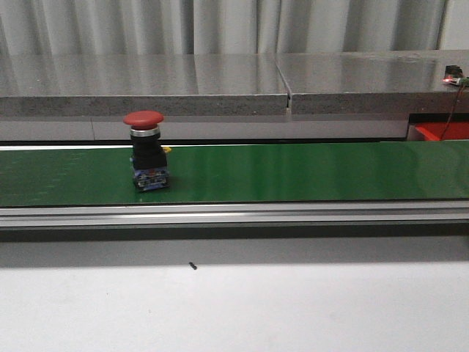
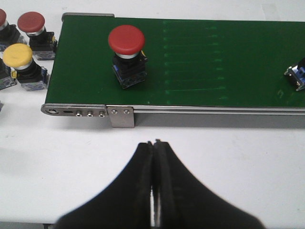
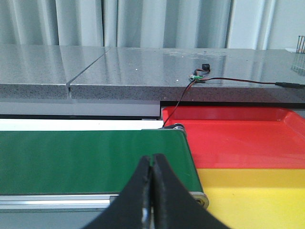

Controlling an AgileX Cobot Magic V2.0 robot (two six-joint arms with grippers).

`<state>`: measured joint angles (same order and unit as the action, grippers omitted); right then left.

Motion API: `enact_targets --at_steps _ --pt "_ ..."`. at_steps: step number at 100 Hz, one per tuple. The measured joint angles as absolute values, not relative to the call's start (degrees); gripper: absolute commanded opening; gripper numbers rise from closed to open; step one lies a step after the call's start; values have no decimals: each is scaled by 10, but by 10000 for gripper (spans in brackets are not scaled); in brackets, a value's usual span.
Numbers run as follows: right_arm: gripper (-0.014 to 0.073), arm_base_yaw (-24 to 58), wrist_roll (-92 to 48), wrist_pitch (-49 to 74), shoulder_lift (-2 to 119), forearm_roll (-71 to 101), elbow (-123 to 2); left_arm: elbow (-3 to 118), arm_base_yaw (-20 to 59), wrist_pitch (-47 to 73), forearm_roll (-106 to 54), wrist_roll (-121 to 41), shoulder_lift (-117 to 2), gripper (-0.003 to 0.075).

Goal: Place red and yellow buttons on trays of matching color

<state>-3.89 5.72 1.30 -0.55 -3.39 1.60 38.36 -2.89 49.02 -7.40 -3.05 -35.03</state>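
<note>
Near the green belt's (image 1: 293,172) left end you find a red button (image 1: 143,150) standing upright — both grippers, left (image 2: 154,148) and right (image 3: 151,162), have jaws pressed together, holding nothing.

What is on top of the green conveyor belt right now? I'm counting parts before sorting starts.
Two red buttons stand upright on the green belt. In the left wrist view one of them sits at the picture's edge, cut off, its cap colour unseen.
</note>
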Motion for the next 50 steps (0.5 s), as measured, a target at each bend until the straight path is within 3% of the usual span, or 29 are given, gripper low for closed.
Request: enact_targets --at_steps 29,50 --pt "-58 -39 57 -13 -5 -34 15 352 -29 506 -75 -31 -253 -20" --pt "-58 -39 57 38 21 -34 -59 343 -29 522 -76 -31 -222 -20"
